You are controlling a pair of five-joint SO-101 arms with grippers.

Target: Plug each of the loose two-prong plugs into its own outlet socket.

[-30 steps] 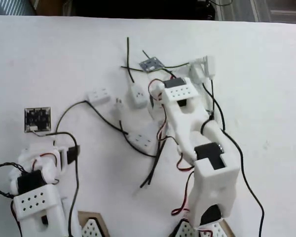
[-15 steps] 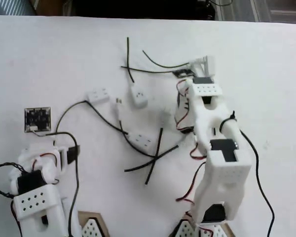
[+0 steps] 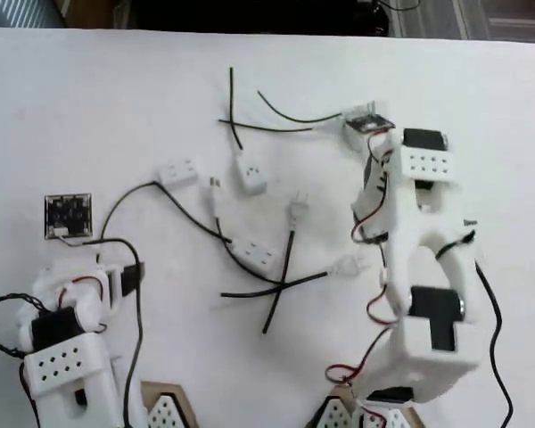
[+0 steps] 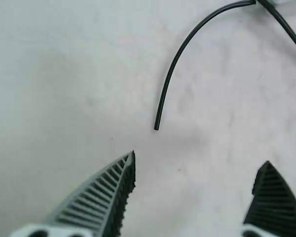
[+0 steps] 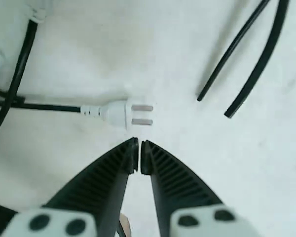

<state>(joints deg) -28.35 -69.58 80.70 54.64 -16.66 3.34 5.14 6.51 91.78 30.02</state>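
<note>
One white two-prong plug on a black cord (image 5: pixel 119 112) lies on the white counter (image 3: pixel 89 89), just beyond the tips of the right pincer (image 5: pixel 139 144), whose jaws are pressed together on nothing. The plug's long axis runs crosswise to that pincer's reach. The left pincer (image 4: pixel 199 162) gapes wide, its arm at the high view's lower left. The right arm is nearer, I'd say.

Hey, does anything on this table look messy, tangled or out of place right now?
Yes. The black cables lie crossed in a tangle at mid-table, and several stop in cut tips with nothing attached. The white two-prong plugs lie loose on the tabletop near the white outlet sockets, not seated in them.
</note>
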